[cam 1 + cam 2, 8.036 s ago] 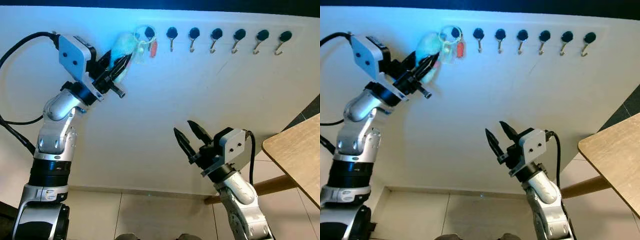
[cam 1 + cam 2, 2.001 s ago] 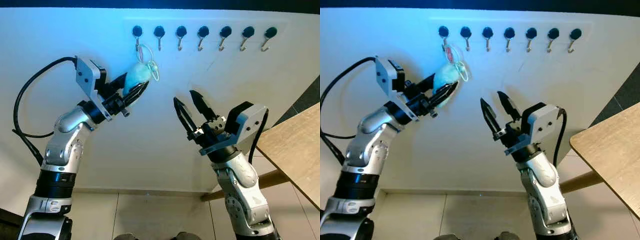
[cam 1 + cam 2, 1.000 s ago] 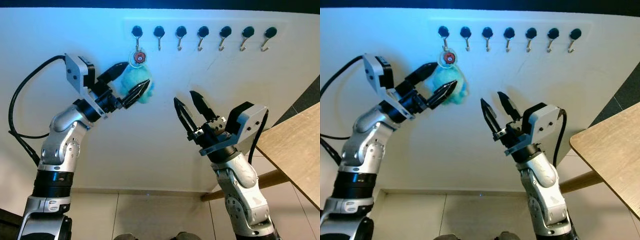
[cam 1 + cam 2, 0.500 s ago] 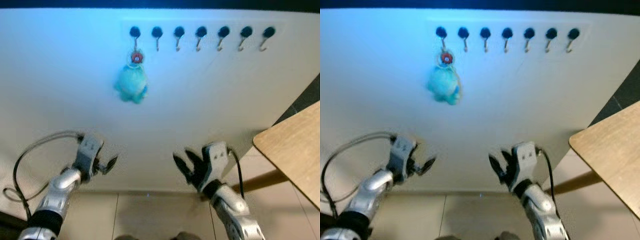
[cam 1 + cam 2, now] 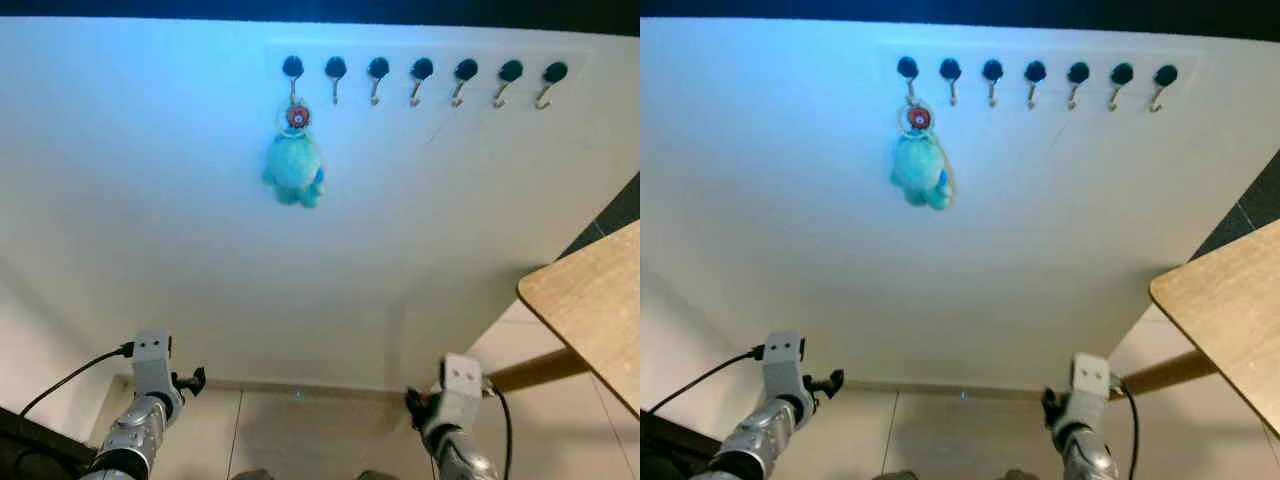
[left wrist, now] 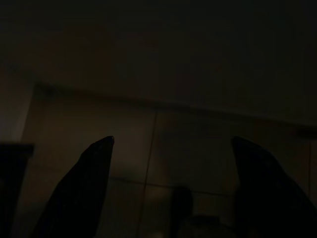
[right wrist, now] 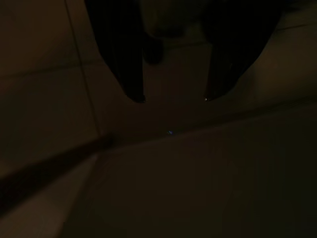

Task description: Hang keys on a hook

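Note:
The keys hang from the leftmost hook (image 5: pixel 292 70) of a row of black wall hooks (image 5: pixel 422 70). A key ring with a red tag (image 5: pixel 297 117) carries a teal plush charm (image 5: pixel 295 170) that rests against the white wall, touched by nothing. Both silver arms are lowered near the floor: the left arm (image 5: pixel 148 385) at the lower left, the right arm (image 5: pixel 455 392) at the lower right. In the dark wrist views, my left gripper (image 6: pixel 171 144) and my right gripper (image 7: pixel 173 99) each stand open over floor tiles, holding nothing.
A wooden table (image 5: pixel 595 300) juts in at the right, with its leg (image 5: pixel 530 370) slanting toward the wall. Several hooks to the right of the keys are bare. A baseboard (image 5: pixel 300 388) meets the tiled floor below.
Both arms have dropped farther down and away from the wall. The plush and keys stay hanging on the leftmost hook. The view has shifted slightly.

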